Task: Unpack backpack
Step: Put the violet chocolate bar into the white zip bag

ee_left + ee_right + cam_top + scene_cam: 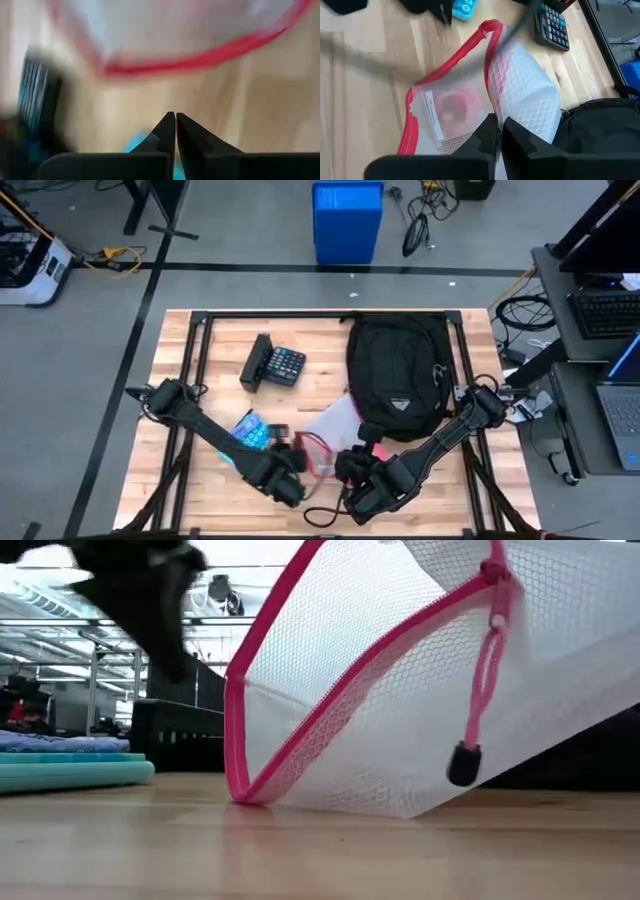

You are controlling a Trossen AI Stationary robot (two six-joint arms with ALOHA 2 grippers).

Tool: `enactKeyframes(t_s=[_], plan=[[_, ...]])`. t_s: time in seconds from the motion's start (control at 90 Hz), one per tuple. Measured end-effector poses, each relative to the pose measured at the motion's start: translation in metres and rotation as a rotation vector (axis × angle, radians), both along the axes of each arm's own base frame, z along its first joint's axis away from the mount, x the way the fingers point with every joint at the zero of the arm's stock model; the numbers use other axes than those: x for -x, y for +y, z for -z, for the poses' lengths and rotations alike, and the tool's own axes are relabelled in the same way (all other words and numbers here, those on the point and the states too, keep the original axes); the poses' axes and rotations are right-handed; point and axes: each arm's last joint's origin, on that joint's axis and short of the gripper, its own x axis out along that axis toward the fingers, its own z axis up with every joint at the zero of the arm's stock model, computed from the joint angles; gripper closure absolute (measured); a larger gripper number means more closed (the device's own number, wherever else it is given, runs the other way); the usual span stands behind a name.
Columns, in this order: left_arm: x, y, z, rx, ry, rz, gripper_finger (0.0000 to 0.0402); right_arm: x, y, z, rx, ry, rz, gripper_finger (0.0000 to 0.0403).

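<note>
While your right gripper (498,131) pinches the white mesh pouch (520,95) and the left gripper (175,131) sits closed beside it, the backpack (398,375) lies just beyond on the table (180,490).

A: Pouch (520,95) colours?
B: White honeycomb mesh w/ pink-red zip trim, black pull tip.
A: Rest?
B: Backpack (400,365) black, white logo patch. Calculator (275,365) black. Tabletop (220,340) pale wood planks.

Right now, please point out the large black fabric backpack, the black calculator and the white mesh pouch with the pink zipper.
Large black fabric backpack (398,375): high view, front panel.
Black calculator (285,365): high view, keypad.
White mesh pouch with pink zipper (400,730): low view, mesh side.
</note>
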Motion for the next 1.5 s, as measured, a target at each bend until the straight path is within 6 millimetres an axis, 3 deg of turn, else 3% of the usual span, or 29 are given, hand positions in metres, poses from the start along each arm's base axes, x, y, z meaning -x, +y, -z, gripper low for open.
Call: enactKeyframes(t_s=[0.122,0.267,0.433,0.567,0.756,0.956,1.1,1.211,1.5], plan=[[0.021,0.007,0.003,-0.061,0.055,-0.249,0.039,0.0,0.0,0.0,0.002,0.001,-0.004,0.0403],[0.04,0.01,0.002,-0.124,0.122,-0.283,0.0365,0.0,0.0,0.0,0.002,0.001,-0.006,0.0403],[0.059,0.024,-0.034,-0.135,-0.026,-0.258,0.0314,0.001,0.002,0.0,-0.01,0.011,-0.015,0.0403],[0.078,0.051,-0.066,-0.187,-0.226,-0.242,0.0285,0.001,0.002,0.0,-0.01,0.016,-0.019,0.0403],[0.118,0.098,-0.08,-0.188,-0.303,-0.311,0.0279,0.002,0.003,0.0,-0.008,0.022,-0.026,0.0403],[0.152,0.115,-0.057,0.071,-0.366,-0.507,0.0278,0.003,0.005,0.001,-0.008,0.023,-0.031,0.0403],[0.157,0.103,-0.032,0.339,-0.288,-0.399,0.0278,0.003,0.005,0.001,-0.009,0.024,-0.031,0.0403],[0.149,0.088,-0.018,0.49,-0.335,-0.272,0.0278,0.003,0.005,0.001,-0.01,0.024,-0.03,0.0403],[0.153,0.082,-0.006,0.425,-0.375,-0.301,0.0278,0.003,0.005,0.0,-0.013,0.019,-0.028,0.0403]])
